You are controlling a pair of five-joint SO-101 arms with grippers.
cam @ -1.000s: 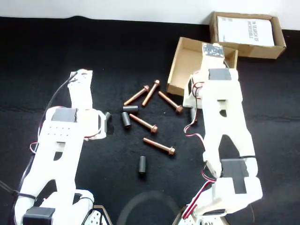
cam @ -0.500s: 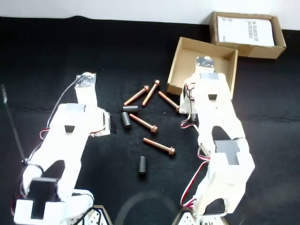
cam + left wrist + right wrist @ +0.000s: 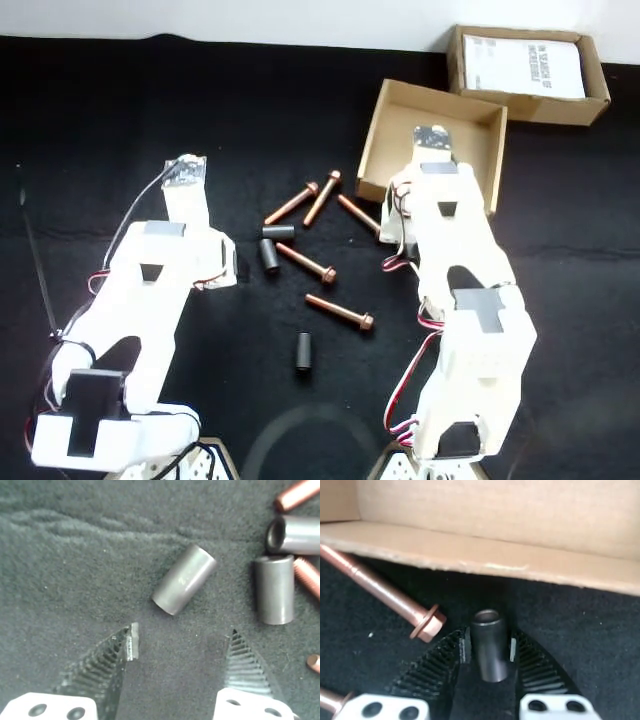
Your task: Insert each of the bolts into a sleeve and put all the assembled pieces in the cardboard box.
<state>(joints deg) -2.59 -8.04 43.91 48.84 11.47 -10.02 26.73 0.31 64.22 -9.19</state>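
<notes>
Black cloth (image 3: 300, 120); right jaws surround sleeve (image 3: 489, 645) — bolt (image 3: 375, 587) beside.

I have bare mat (image 3: 100, 100) to travel over at upper left; bolts (image 3: 340, 311) and sleeves (image 3: 303, 352) clutter centre frame, the cardboard box (image 3: 400, 125) walls off upper right.

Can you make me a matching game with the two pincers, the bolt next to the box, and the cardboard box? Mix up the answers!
Things:
1. left pincer
2. right pincer
3. bolt
4. cardboard box

What fits:
A. light brown
B. part open around a sleeve
C. open, holding nothing
D. copper-coloured, lying on the black cloth

Pairs: 1-C, 2-B, 3-D, 4-A.
</notes>
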